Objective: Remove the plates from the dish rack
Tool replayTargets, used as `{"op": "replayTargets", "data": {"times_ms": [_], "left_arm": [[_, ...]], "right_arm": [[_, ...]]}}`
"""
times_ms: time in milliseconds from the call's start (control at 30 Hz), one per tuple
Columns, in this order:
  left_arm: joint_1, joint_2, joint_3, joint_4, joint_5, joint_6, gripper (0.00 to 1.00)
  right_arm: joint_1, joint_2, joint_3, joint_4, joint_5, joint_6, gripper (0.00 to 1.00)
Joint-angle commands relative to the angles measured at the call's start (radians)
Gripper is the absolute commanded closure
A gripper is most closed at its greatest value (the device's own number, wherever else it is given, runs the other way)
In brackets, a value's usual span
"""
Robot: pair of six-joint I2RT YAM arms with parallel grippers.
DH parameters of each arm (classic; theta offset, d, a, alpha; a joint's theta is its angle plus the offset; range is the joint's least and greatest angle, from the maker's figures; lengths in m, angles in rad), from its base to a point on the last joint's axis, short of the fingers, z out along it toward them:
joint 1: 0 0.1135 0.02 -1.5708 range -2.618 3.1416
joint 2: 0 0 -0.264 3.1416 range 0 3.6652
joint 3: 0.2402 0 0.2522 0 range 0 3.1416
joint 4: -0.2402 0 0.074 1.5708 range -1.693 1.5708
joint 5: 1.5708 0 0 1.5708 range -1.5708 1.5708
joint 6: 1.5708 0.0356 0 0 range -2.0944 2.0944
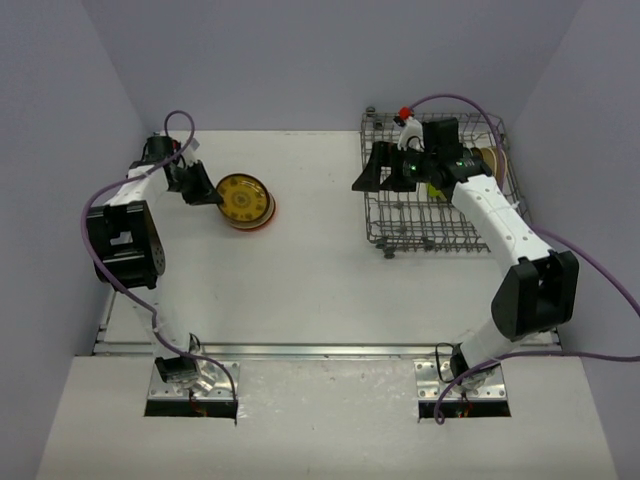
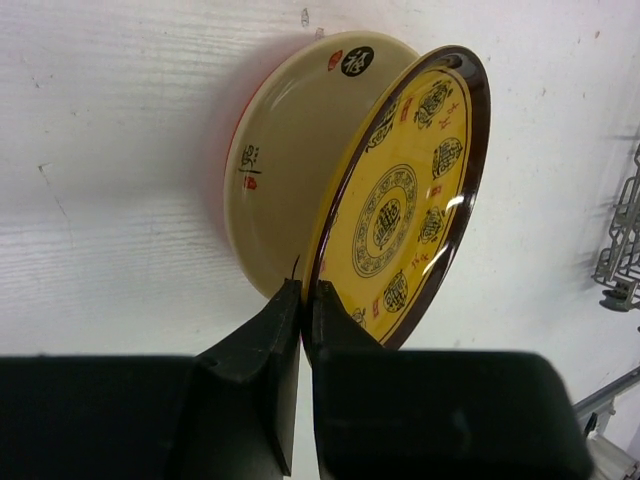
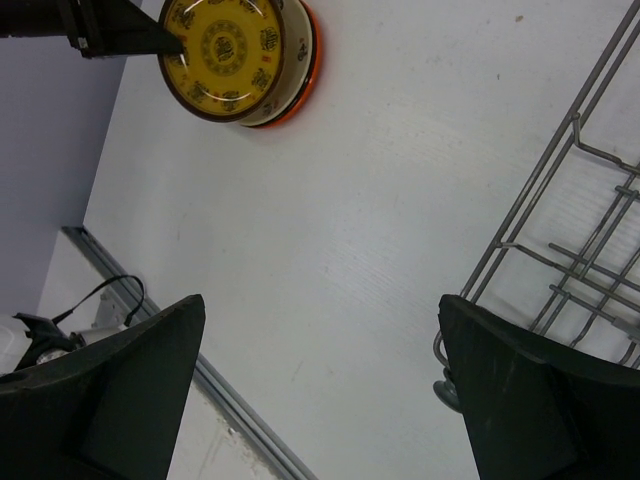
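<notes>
The left gripper [image 2: 303, 300] is pinched shut on the rim of the yellow plate [image 2: 400, 210], centre-left. The plates [image 1: 492, 160] in the dish rack [image 1: 400, 235], upper right, are found nearest the wide-open, empty right gripper [image 1: 385, 170].

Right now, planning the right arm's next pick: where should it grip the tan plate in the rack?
Probably its upper rim, from above: the tan plate stands on edge at the right end of the dish rack, leaving only that rim exposed.

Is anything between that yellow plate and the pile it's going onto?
Nothing visible. The left tool grips the yellow plate by its rim, tilted over the beige plate below; the gap between them looks bare.
</notes>
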Motion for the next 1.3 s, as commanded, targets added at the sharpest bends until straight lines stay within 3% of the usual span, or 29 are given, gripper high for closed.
{"op": "replayTargets", "data": {"times_ms": [0, 100, 133, 200, 433, 567, 700, 767, 833, 967, 1167, 1267], "left_arm": [[0.009, -0.003, 0.046, 0.007, -0.001, -0.003, 0.88], [0.009, -0.003, 0.045, 0.005, -0.018, -0.002, 0.69], [0.009, -0.003, 0.045, 0.005, -0.019, -0.002, 0.68], [0.009, -0.017, 0.045, 0.004, -0.03, -0.002, 0.46], [0.001, -0.171, 0.045, 0.017, -0.133, 0.014, 0.24], [-0.021, -0.325, -0.019, 0.088, -0.254, 0.051, 0.19], [-0.061, -0.473, -0.086, 0.137, -0.338, 0.097, 0.18], [-0.094, -0.553, -0.129, 0.166, -0.385, 0.151, 0.01], [-0.123, -0.611, -0.172, 0.203, -0.432, 0.187, 0.0], [-0.183, -0.657, -0.194, 0.228, -0.507, 0.215, 0.0], [-0.213, -0.693, -0.216, 0.256, -0.551, 0.218, 0.0], [-0.213, -0.692, -0.221, 0.263, -0.547, 0.218, 0.0]], "right_arm": [[0.0, 0.015, 0.058, 0.02, -0.031, 0.0, 0.01], [0.002, 0.016, 0.063, 0.02, -0.038, 0.001, 0.01], [0.002, 0.017, 0.064, 0.02, -0.038, 0.001, 0.01], [0.0, 0.016, 0.065, 0.02, -0.032, -0.001, 0.01], [0.0, 0.003, 0.064, 0.016, 0.028, -0.023, 0.01], [0.001, 0.008, 0.093, -0.013, 0.232, -0.093, 0.01], [-0.006, 0.05, 0.139, -0.025, 0.573, -0.158, 0.01], [-0.026, 0.07, 0.167, -0.026, 0.699, -0.165, 0.01], [-0.048, 0.104, 0.196, -0.025, 0.756, -0.174, 0.01], [-0.098, 0.168, 0.259, -0.038, 0.778, -0.187, 0.01], [-0.185, 0.322, 0.395, -0.11, 0.723, -0.141, 0.29], [-0.217, 0.364, 0.442, -0.121, 0.697, -0.121, 0.33]]}}
